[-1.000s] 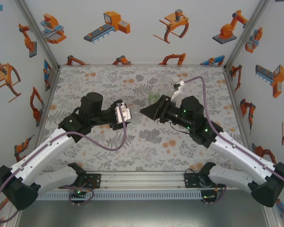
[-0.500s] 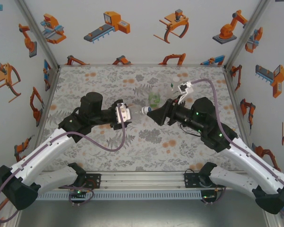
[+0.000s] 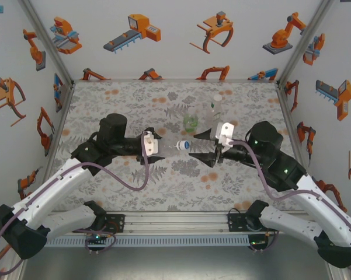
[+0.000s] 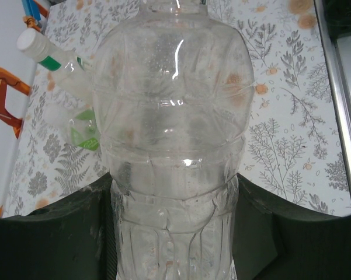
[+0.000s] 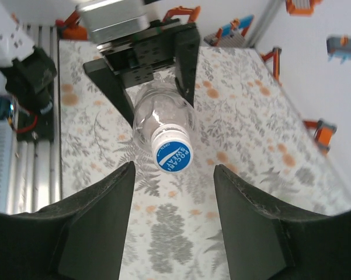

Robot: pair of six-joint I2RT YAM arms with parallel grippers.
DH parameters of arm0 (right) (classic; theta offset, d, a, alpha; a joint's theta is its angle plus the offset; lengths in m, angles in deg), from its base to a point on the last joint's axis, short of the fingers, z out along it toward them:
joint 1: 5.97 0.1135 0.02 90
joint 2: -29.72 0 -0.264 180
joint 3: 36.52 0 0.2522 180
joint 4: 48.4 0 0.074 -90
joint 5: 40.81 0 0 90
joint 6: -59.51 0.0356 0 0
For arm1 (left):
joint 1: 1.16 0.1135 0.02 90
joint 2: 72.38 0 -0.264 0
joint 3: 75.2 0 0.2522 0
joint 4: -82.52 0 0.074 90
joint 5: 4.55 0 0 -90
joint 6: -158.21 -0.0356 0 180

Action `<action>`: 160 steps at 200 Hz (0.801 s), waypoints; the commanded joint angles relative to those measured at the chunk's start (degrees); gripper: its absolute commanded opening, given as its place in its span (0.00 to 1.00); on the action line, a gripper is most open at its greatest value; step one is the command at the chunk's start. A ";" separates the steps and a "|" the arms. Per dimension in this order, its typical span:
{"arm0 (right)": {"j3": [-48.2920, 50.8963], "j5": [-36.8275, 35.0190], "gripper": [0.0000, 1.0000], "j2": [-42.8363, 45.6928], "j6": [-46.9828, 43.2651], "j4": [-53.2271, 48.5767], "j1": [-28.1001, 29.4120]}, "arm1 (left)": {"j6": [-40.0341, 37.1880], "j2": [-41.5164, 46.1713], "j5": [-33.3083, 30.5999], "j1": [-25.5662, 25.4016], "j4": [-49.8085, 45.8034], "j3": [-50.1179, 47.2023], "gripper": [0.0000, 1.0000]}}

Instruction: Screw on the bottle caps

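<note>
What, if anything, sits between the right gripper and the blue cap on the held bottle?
Nothing visible. The right gripper is open, its fingers flanking the blue cap with bare gaps either side; the left gripper holds the bottle.

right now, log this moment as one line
left hand: shut on clear bottle | right hand: open, flanking blue cap | cap: on bottle neck

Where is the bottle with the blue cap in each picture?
Top external: the bottle lies sideways mid-table, held by the left gripper.
Left wrist: the bottle looms large in the middle, its base at the bottom edge.
Right wrist: the bottle sits at centre, blue cap towards the camera.
Shared landmark: the flowered table cover.
</note>
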 commanded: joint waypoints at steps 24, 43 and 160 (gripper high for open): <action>-4.26 9.20 0.54 -3.98 -13.65 -3.67 0.37 | -1.70 -0.13 4.31 -0.18 -1.88 2.13 0.00; -4.25 9.64 0.52 -4.84 -13.52 -2.42 0.45 | -1.78 -0.08 4.32 -0.22 -2.07 2.20 0.00; -3.10 8.32 0.43 -5.28 -13.52 -1.46 0.54 | -1.70 -0.36 4.39 -0.20 -2.07 2.25 0.00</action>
